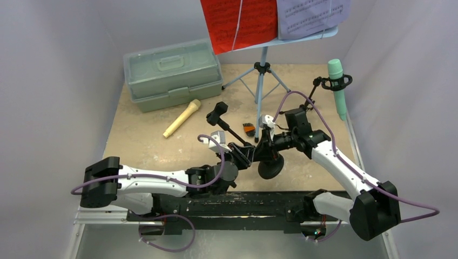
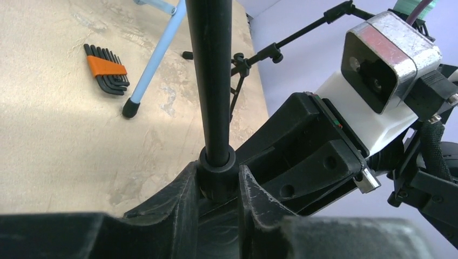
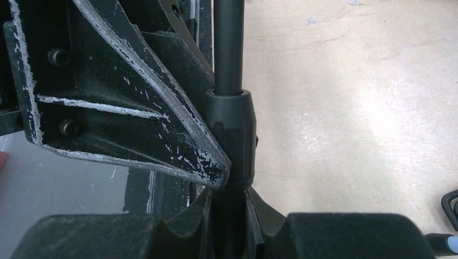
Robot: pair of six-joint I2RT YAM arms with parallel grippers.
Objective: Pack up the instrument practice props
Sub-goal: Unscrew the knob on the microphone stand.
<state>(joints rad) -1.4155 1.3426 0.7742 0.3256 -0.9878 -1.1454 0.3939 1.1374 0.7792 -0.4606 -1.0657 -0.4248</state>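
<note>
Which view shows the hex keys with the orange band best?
The left wrist view: the hex keys lie close and sharp, each key distinct. The top external view shows them only as a small dark-and-orange spot. The right wrist view shows only a bit of them.

No legible words, brands, labels or numbers in any view.
Only printed music notation: rows of black staves and notes on the red sheet (image 1: 254,24) and on the purple sheet (image 1: 310,19) at the top of the overhead view, far too small to make out any title or figure. Nothing to read on the orange band of the hex-key set (image 2: 105,67) on the tabletop (image 2: 48,151).
</note>
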